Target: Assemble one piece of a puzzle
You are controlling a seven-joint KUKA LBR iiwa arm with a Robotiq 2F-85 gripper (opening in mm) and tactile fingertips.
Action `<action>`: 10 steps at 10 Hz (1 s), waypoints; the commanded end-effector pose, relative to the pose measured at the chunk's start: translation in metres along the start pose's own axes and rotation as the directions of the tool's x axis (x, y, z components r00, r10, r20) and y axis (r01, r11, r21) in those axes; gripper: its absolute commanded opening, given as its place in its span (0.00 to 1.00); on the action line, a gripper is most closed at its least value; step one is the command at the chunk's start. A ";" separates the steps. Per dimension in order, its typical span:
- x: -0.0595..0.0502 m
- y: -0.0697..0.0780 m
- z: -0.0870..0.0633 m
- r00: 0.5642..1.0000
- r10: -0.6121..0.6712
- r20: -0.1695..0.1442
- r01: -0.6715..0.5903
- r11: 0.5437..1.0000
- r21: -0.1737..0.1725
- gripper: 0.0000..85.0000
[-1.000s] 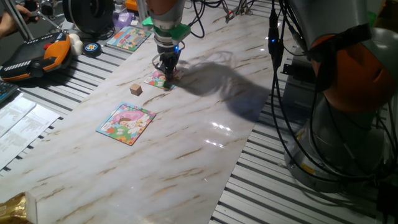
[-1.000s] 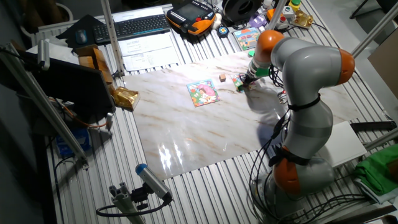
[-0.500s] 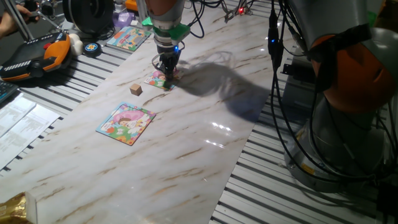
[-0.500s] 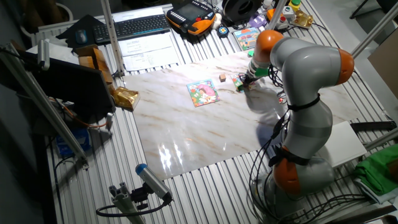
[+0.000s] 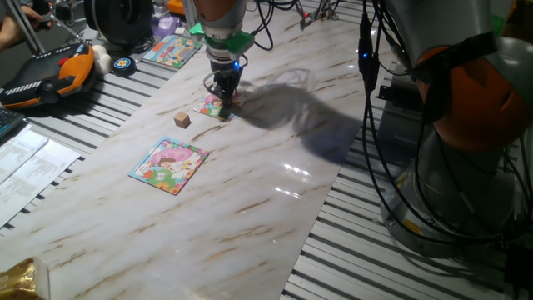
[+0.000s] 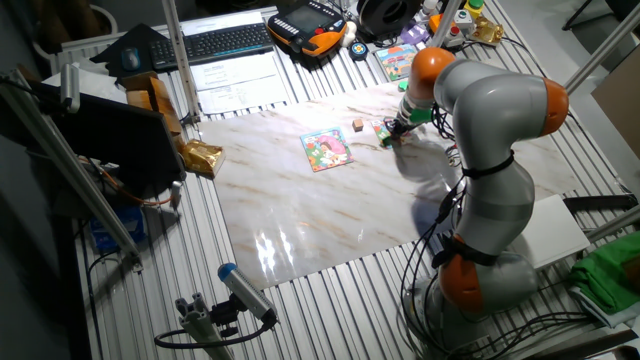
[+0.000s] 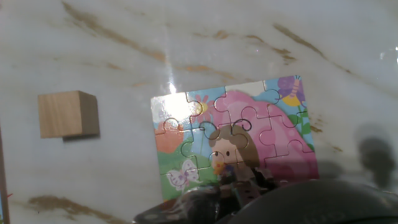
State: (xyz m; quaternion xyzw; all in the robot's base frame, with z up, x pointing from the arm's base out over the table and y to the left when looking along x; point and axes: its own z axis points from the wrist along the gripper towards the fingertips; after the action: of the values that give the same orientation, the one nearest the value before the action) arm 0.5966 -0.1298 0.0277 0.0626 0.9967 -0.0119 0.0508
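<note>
The puzzle (image 7: 249,130) is a small pink square with white and green patches, lying flat on the marble table (image 5: 250,192). It also shows under the hand as the puzzle (image 5: 211,108) and the puzzle (image 6: 381,128). My gripper (image 5: 223,97) stands straight down on its near edge. In the hand view my gripper (image 7: 239,186) is a dark blur with the fingertips close together over the puzzle's lower rim. A small purplish bit, the piece (image 7: 239,179), shows between the tips, mostly hidden.
A tan cube (image 5: 182,120) sits just left of the puzzle, seen large as the cube (image 7: 67,114). A blue-edged puzzle (image 5: 169,164) lies nearer the front. Another multicoloured puzzle (image 5: 172,50) and a black-orange pendant (image 5: 50,73) lie at the back left.
</note>
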 end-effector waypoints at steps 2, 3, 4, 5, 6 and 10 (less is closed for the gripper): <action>-0.001 -0.001 -0.001 1.000 0.000 -0.001 0.000 1.000 0.000 0.01; -0.002 -0.002 -0.001 1.000 0.000 -0.003 0.000 1.000 -0.002 0.01; -0.004 -0.004 -0.002 1.000 -0.003 -0.005 0.003 1.000 -0.005 0.01; -0.007 -0.008 -0.002 1.000 -0.007 -0.008 0.007 1.000 -0.008 0.01; -0.008 -0.010 -0.002 1.000 -0.007 -0.010 0.007 1.000 -0.011 0.01; -0.008 -0.011 0.003 1.000 0.021 -0.015 -0.022 0.999 -0.031 0.01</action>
State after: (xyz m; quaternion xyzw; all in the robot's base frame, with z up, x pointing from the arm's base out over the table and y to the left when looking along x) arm 0.6034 -0.1420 0.0259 0.0724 0.9964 0.0047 0.0443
